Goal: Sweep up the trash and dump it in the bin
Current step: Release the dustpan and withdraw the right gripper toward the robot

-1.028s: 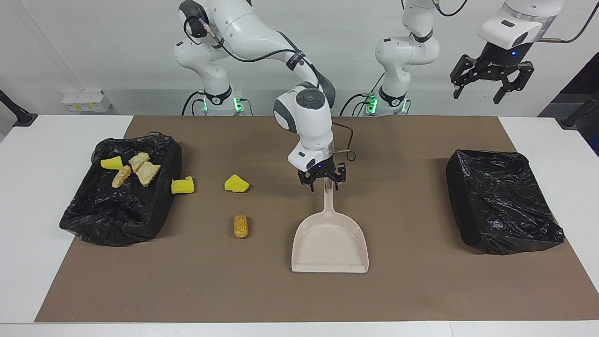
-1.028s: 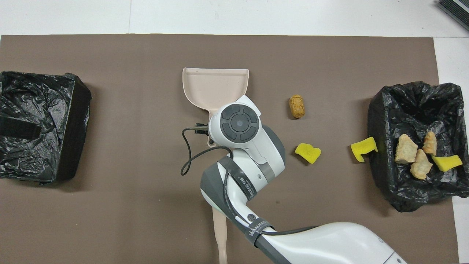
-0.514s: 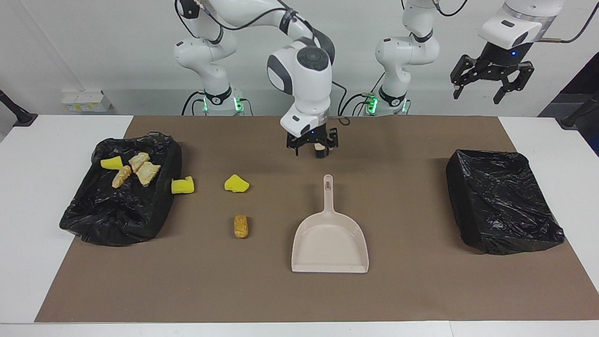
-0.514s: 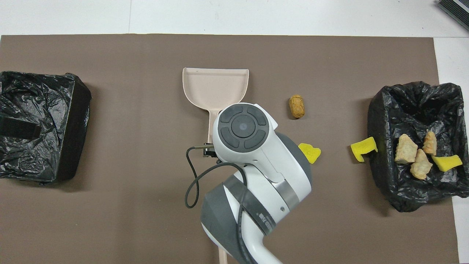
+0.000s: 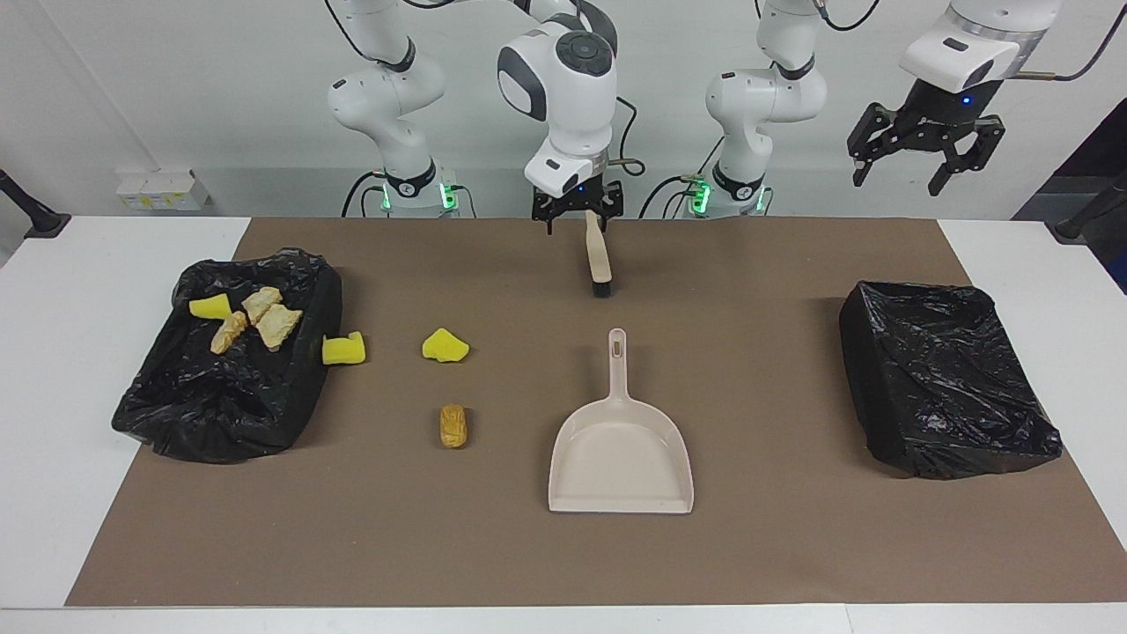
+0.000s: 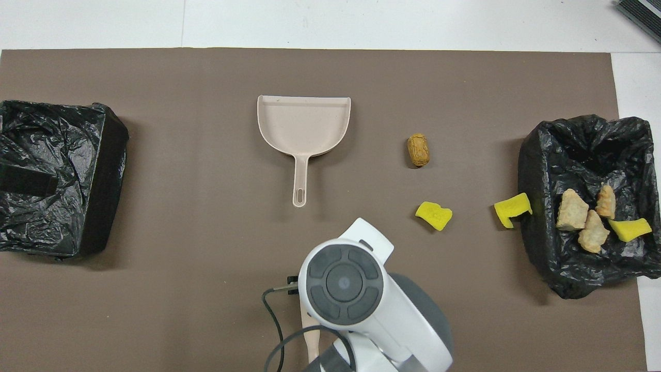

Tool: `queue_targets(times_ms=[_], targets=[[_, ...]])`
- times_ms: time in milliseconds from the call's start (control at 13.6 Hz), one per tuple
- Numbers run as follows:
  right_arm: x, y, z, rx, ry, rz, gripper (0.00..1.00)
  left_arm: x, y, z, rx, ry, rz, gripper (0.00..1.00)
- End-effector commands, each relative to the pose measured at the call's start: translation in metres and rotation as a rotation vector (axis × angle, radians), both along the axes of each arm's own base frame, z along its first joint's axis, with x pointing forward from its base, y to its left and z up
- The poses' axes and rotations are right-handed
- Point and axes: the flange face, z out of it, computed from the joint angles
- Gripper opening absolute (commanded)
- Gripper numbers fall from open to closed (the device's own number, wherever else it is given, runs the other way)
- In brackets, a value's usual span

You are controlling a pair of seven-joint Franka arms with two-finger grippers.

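I am holding my right claw [image 5: 577,214] above the brush [image 5: 598,257], which is lying on the brown mat [image 5: 757,370] near my bases. Its fingers are standing spread wide and gripping nothing, with the brush handle's tip showing between them. My left claw [image 5: 924,158] is waiting high up off the left arm's end of the bench [image 5: 53,370], likewise spread and holding nothing.

The trash is lying partly in the black-lined bin [image 5: 220,414] at the right arm's end: a yellow sponge chunk [image 5: 209,306] and three tan pastry pieces [image 5: 264,320]. Another sponge chunk [image 5: 342,350] is touching that bin's outer wall, a third [image 5: 445,345] is sitting on the mat, and a ridged pastry piece [image 5: 453,425] is lying farther out. The dustpan [image 5: 621,462] is resting mid-mat, and a second bin [image 5: 946,387] is sitting at the left arm's end.
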Motion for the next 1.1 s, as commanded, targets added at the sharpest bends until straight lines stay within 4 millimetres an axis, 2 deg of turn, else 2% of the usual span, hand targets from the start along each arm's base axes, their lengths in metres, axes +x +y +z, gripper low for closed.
queue_targets(times_ms=[0,220,367,514,587,661,881,1028], targets=[[-0.041,-0.011,-0.011,0.042,0.001,0.007,1.00,-0.006,0.004,0.000,-0.006,-0.004,-0.003,1.00],[-0.077,-0.009,-0.013,0.050,0.030,0.035,1.00,-0.006,0.003,0.000,-0.006,-0.004,-0.004,1.00],[-0.094,-0.010,-0.014,0.068,0.059,0.008,1.00,-0.006,0.003,0.000,-0.006,-0.002,-0.004,1.00],[-0.115,0.000,-0.011,0.081,0.082,-0.001,1.00,-0.006,0.003,0.000,-0.006,-0.004,-0.004,1.00],[-0.128,0.011,-0.014,0.075,0.085,-0.001,1.00,-0.006,0.004,0.000,-0.006,-0.002,-0.003,1.00],[-0.140,0.019,-0.026,0.068,0.086,0.003,1.00,-0.006,0.003,0.000,-0.006,-0.004,-0.004,1.00],[-0.139,0.018,-0.051,0.056,0.090,0.026,1.00,-0.006,0.003,0.000,-0.006,-0.004,-0.004,1.00],[-0.140,0.023,-0.063,0.055,0.090,0.033,0.96,-0.006,0.003,0.000,-0.006,-0.004,-0.004,1.00]])
